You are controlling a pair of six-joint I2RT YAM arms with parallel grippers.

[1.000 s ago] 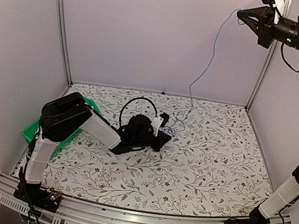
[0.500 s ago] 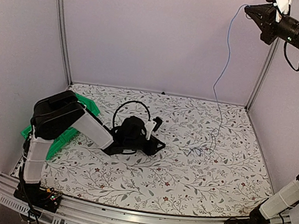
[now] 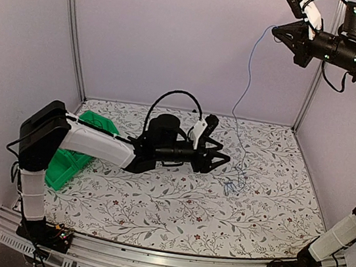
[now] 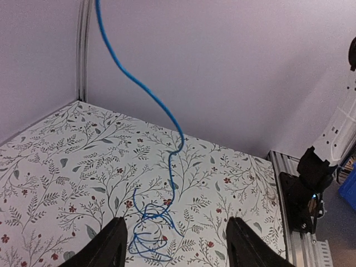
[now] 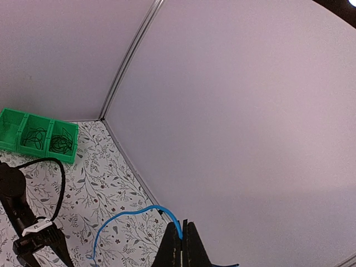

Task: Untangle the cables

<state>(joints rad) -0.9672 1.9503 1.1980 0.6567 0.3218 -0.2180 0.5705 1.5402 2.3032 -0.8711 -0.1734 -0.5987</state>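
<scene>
A bright blue cable hangs from my right gripper, which is shut on its upper end high at the back right. The cable's lower end lies in a loose coil on the floral table. In the right wrist view the cable is pinched between the closed fingers of the gripper. My left gripper stands open just left of the coil and holds nothing. The left wrist view shows the cable dropping to the coil between the spread fingers of my left gripper. Dark cables lie in a green bin.
The green bin with compartments sits at the table's left edge, partly behind my left arm. The enclosure's back wall and metal corner posts close in the table. My right arm's base stands at the near right corner.
My left gripper has opened, risen and reached to the right. The blue cable's lower end has come free and shifted right on the table. The right gripper stayed shut, moving slightly down but still high.
</scene>
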